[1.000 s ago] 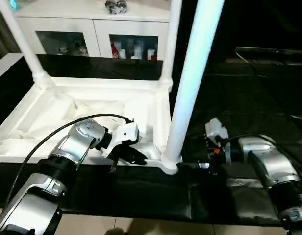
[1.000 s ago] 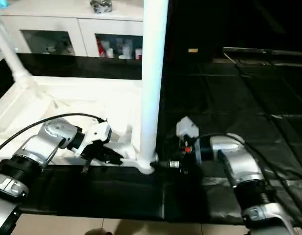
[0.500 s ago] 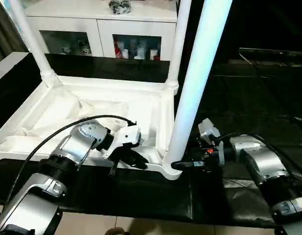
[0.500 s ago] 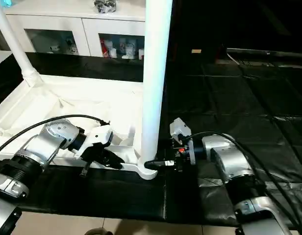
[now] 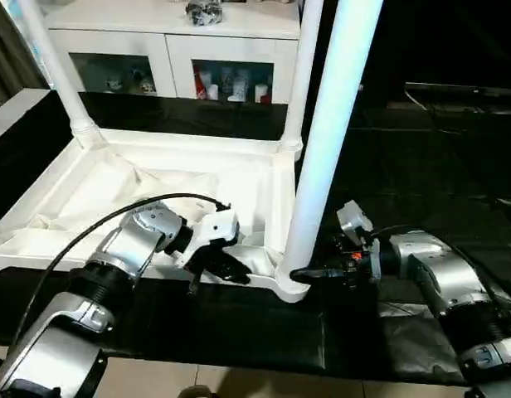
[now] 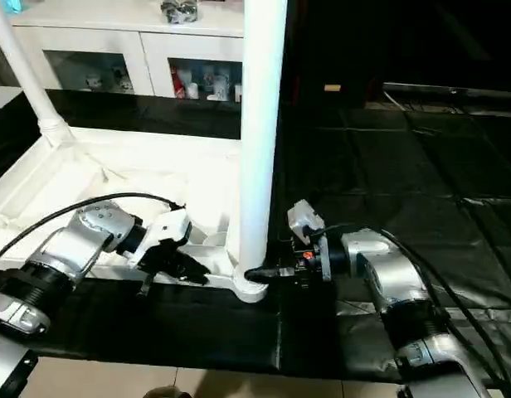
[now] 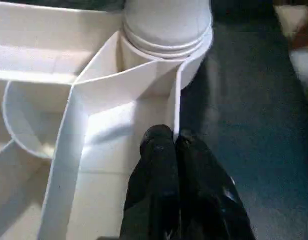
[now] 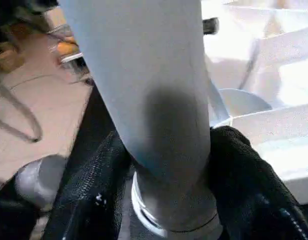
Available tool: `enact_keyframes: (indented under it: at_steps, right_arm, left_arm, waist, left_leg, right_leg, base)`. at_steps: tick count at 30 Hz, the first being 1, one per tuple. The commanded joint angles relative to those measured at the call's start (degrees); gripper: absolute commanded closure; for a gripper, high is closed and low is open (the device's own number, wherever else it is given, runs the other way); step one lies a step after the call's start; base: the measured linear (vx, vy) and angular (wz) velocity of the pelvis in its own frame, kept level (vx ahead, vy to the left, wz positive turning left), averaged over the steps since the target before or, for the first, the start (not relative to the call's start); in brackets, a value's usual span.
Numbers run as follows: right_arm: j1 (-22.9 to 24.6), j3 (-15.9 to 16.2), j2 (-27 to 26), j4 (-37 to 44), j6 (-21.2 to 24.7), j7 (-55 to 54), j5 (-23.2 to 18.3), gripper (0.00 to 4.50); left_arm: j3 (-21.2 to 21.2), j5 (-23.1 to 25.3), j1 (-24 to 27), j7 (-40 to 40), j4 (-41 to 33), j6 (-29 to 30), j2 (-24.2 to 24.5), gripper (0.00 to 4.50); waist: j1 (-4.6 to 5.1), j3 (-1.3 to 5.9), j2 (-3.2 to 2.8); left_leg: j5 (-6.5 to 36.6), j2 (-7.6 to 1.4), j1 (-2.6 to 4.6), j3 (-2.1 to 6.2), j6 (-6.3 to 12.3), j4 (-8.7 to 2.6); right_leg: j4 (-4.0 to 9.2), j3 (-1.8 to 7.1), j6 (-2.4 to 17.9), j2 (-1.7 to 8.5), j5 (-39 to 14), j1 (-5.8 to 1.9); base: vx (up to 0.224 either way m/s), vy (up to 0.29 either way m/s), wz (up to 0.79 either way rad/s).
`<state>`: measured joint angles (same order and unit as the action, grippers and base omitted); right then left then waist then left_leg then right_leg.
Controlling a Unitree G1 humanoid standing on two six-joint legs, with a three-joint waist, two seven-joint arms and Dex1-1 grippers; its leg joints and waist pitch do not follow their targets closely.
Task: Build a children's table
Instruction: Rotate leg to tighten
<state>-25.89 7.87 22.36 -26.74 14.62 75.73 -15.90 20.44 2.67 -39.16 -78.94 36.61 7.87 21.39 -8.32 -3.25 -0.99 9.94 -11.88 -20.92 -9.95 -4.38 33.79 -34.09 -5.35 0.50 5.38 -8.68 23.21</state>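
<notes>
The white tabletop (image 5: 156, 143) lies upside down on a black mat, ribbed side up. Three white legs stand in its corner sockets: far left (image 5: 56, 70), far right (image 5: 299, 75) and near right (image 5: 326, 149). My left gripper (image 5: 231, 272) is shut on the tabletop's thin front rim (image 7: 175, 100), close to the near-right socket (image 7: 166, 35). My right gripper (image 5: 309, 274) reaches in from the right at the base of the near-right leg (image 8: 154, 100). Its two black fingers (image 8: 94, 200) press on both sides of that leg, just above the socket.
A white glass-door cabinet (image 5: 168, 50) stands behind the tabletop. The black mat (image 5: 405, 166) stretches away to the right. My left arm's black cable (image 5: 81, 232) loops over the tabletop. Pale floor (image 5: 239, 385) shows past the mat's near edge.
My right gripper has moved left to the near-right leg's base and its fingers have closed in around it. The left gripper has kept its hold on the rim.
</notes>
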Motion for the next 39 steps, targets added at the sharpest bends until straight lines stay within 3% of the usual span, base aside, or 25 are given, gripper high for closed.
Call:
enact_keyframes:
  at_steps: [1, 2, 4, 6, 8, 10, 13, 14, 15, 18, 20, 21, 26, 29, 31, 32, 33, 34, 36, 38, 39]
  right_arm:
    - [0.32, 0.19, -2.62, 1.97, 0.84, -4.05, -0.79, 2.41]
    - [0.5, -0.49, -4.53, 1.39, 0.43, -9.83, 0.8, 2.42]
    - [0.42, -0.79, -5.88, 0.87, 0.42, -13.51, 1.84, 2.46]
    - [0.31, -0.93, -6.36, 0.65, 0.49, -14.72, 2.1, 2.5]
    - [-0.71, -1.93, -9.99, -1.04, 0.78, -23.21, 3.76, 2.51]
    - [-1.73, -2.63, -12.39, -2.19, 1.35, -27.93, 4.14, 2.52]
    - [-3.92, -4.21, -16.51, -4.64, 2.54, -36.67, 4.96, 2.52]
    - [-4.82, -4.76, -18.07, -5.65, 2.63, -39.6, 5.24, 2.52]
    - [-5.31, -4.81, -18.95, -6.2, 2.25, -41.04, 5.68, 2.52]
    - [-5.55, -4.63, -20.04, -6.61, 0.64, -43.02, 6.88, 2.52]
    - [-5.49, -4.55, -20.25, -6.72, -0.39, -43.68, 7.32, 2.52]
    - [-5.27, -4.78, -20.62, -6.65, -1.53, -44.87, 7.67, 1.98]
    - [-4.35, -5.82, -20.6, -5.56, -2.18, -45.33, 7.76, 1.48]
    - [-2.43, -5.45, -18.96, -3.04, -3.14, -42.21, 7.29, 1.29]
    - [0.62, -4.76, -14.98, 0.22, -4.58, -36.32, 6.31, 1.0]
    - [0.62, -4.76, -14.98, 0.22, -4.58, -36.32, 6.31, 0.92]
    - [1.19, -4.67, -14.0, 0.72, -4.89, -35.15, 6.23, 0.82]
    - [2.69, -4.94, -10.63, 1.9, -5.92, -31.19, 5.48, 0.71]
    - [3.42, -5.3, -8.74, 2.47, -6.43, -29.2, 5.05, 0.62]
    - [3.67, -5.68, -7.88, 2.77, -6.36, -28.15, 4.75, 0.4]
    - [4.19, -6.96, -5.04, 3.63, -6.15, -24.77, 3.56, 0.33]
  left_arm:
    - [-0.84, 0.24, -1.61, 7.43, 1.3, 1.8, -3.33, 4.5]
    - [-1.85, 0.36, -2.24, 11.43, 2.18, 3.13, -5.05, 4.5]
    - [-2.5, 0.32, -2.6, 13.86, 2.57, 4.12, -6.19, 4.5]
    - [-2.67, 0.32, -2.72, 14.57, 2.67, 4.48, -6.53, 4.5]
    - [-3.87, 0.63, -3.71, 20.15, 3.69, 6.86, -8.91, 4.5]
    - [-4.87, 0.68, -4.52, 23.78, 4.61, 8.01, -10.35, 4.5]
    - [-7.28, 0.48, -6.38, 30.86, 6.69, 9.16, -12.88, 4.5]
    - [-8.59, 0.28, -7.26, 34.31, 7.57, 9.24, -13.99, 4.5]
    - [-9.4, 0.26, -7.9, 36.72, 8.2, 9.11, -14.7, 4.5]
    - [-10.44, 0.38, -8.7, 39.77, 8.99, 8.8, -15.86, 4.5]
    - [-10.4, 0.49, -8.73, 40.12, 8.86, 8.6, -16.16, 4.5]
    - [-10.07, 0.86, -8.64, 40.21, 8.48, 8.53, -16.46, 4.5]
    - [-9.32, 1.51, -8.12, 38.91, 8.06, 8.72, -16.04, 4.5]
    - [-8.61, 1.62, -7.68, 36.54, 8.11, 8.48, -15.18, 4.5]
    - [-7.1, 1.79, -6.87, 32.23, 7.88, 7.53, -13.45, 4.5]
    - [-7.1, 1.79, -6.87, 32.23, 7.88, 7.53, -13.45, 4.5]
    - [-6.68, 1.9, -6.67, 31.17, 7.76, 6.98, -13.02, 4.5]
    - [-5.49, 2.38, -5.98, 27.9, 7.27, 5.94, -11.53, 4.5]
    - [-4.69, 2.7, -5.55, 25.89, 6.93, 4.87, -10.62, 4.5]
    - [-4.54, 2.62, -5.38, 25.14, 6.71, 5.15, -10.28, 4.5]
    - [-3.76, 2.35, -4.6, 22.03, 5.73, 4.42, -9.09, 4.5]
  waist:
    - [0.52, 3.79, 0.49]
    - [0.8, 3.67, 0.52]
    - [1.08, 3.64, 0.48]
    - [1.93, 3.63, 0.65]
    - [2.37, 3.52, 0.22]
    - [3.27, 3.48, 0.52]
    - [3.95, 3.56, 0.27]
    - [4.2, 3.66, 0.21]
    - [4.41, 4.03, 0.22]
    - [4.32, 4.19, 0.37]
    - [4.16, 4.29, 0.3]
    - [4.06, 4.36, 0.3]
    - [3.77, 4.52, 0.25]
    - [3.58, 4.45, 0.44]
    - [3.0, 4.45, 0.42]
    - [2.93, 4.41, 0.47]
    - [3.17, 4.31, 0.64]
    - [3.25, 4.27, 0.63]
    - [3.09, 4.27, 0.77]
    - [3.15, 4.29, 0.64]
    - [3.02, 4.31, 0.48]
  left_leg:
    - [17.76, -1.28, 1.37, 0.12, 0.17, -4.14]
    - [17.63, -1.16, 0.87, 0.32, 0.1, -4.29]
    - [18.74, -0.93, 1.13, 0.54, -0.05, -4.29]
    - [19.0, -0.77, 0.94, 0.65, 0.21, -4.28]
    - [19.11, -0.88, 0.88, 0.66, 0.12, -4.32]
    - [20.37, -0.4, 0.9, 0.74, -0.29, -4.15]
    - [20.38, -0.36, 0.63, 0.97, -0.28, -4.24]
    - [20.19, -0.44, 0.64, 1.0, -0.22, -4.37]
    - [19.24, -0.69, 0.56, 1.04, 0.17, -4.57]
    - [16.72, -0.77, 0.42, 0.6, 1.31, -4.47]
    - [14.68, -0.83, 0.33, 0.42, 1.86, -4.32]
    - [13.75, -0.83, 0.33, 0.32, 2.19, -4.21]
    - [10.29, -0.85, 0.19, 0.18, 3.33, -4.12]
    - [10.36, -0.9, 0.26, 0.09, 3.5, -4.15]
    - [10.69, -1.0, 0.39, 0.04, 3.97, -4.12]
    - [10.81, -1.02, 0.37, 0.08, 4.11, -4.19]
    - [11.06, -0.89, -0.13, 0.2, 4.08, -4.29]
    - [11.5, -0.86, -0.09, 0.14, 4.07, -4.3]
    - [11.95, -0.87, 0.1, 0.02, 4.26, -4.13]
    - [11.52, -0.93, 0.12, 0.01, 4.37, -4.1]
    - [11.4, -1.07, 0.3, 0.06, 4.31, -4.08]
  right_leg:
    - [5.13, 2.43, 9.97, 3.46, -26.43, -2.27]
    - [5.28, 2.29, 8.6, 3.51, -28.64, -2.57]
    - [5.93, 1.92, 6.48, 3.61, -32.64, -2.44]
    - [6.3, 1.74, 5.4, 3.52, -33.67, -2.41]
    - [6.15, 1.83, 5.86, 3.41, -32.85, -2.19]
    - [6.55, 1.32, 5.14, 3.28, -35.15, -2.2]
    - [6.7, 1.04, 4.65, 3.23, -35.0, -2.42]
    - [6.76, 0.94, 4.85, 3.2, -33.62, -2.51]
    - [6.35, 1.14, 6.16, 3.19, -28.95, -2.73]
    - [5.46, 1.84, 9.4, 3.04, -21.1, -2.76]
    - [5.0, 2.05, 10.93, 3.13, -17.54, -2.88]
    - [4.78, 2.13, 11.62, 3.15, -15.91, -2.95]
    - [4.23, 2.2, 12.76, 3.07, -11.6, -3.39]
    - [4.27, 2.25, 12.83, 3.13, -11.78, -3.41]
    - [4.28, 2.32, 12.34, 3.15, -11.88, -3.49]
    - [4.37, 2.31, 12.27, 3.15, -12.11, -3.48]
    - [4.27, 2.2, 11.84, 3.12, -12.79, -3.8]
    - [4.45, 2.13, 11.62, 3.1, -13.88, -3.76]
    - [4.86, 2.25, 10.85, 3.31, -16.15, -3.68]
    - [4.88, 2.24, 11.24, 3.23, -16.29, -3.53]
    - [4.75, 2.23, 11.95, 3.19, -15.55, -3.41]
  base:
    - [0.0, 0.0, 0.0]
    - [0.0, 0.0, 0.0]
    - [0.0, 0.0, 0.0]
    - [0.0, 0.0, 0.0]
    - [0.0, 0.0, 0.0]
    - [0.0, 0.0, 0.0]
    - [0.0, 0.0, 0.0]
    - [0.0, 0.0, 0.0]
    - [0.0, 0.0, 0.0]
    - [0.0, 0.0, 0.0]
    - [0.0, 0.0, 0.0]
    - [0.0, 0.0, 0.0]
    - [0.0, 0.0, 0.0]
    - [0.0, 0.0, 0.0]
    - [0.0, 0.0, 0.0]
    - [0.0, 0.0, 0.0]
    - [0.0, 0.0, 0.0]
    - [0.0, 0.0, 0.0]
    - [0.0, 0.0, 0.0]
    - [0.0, 0.0, 0.0]
    - [0.0, 0.0, 0.0]
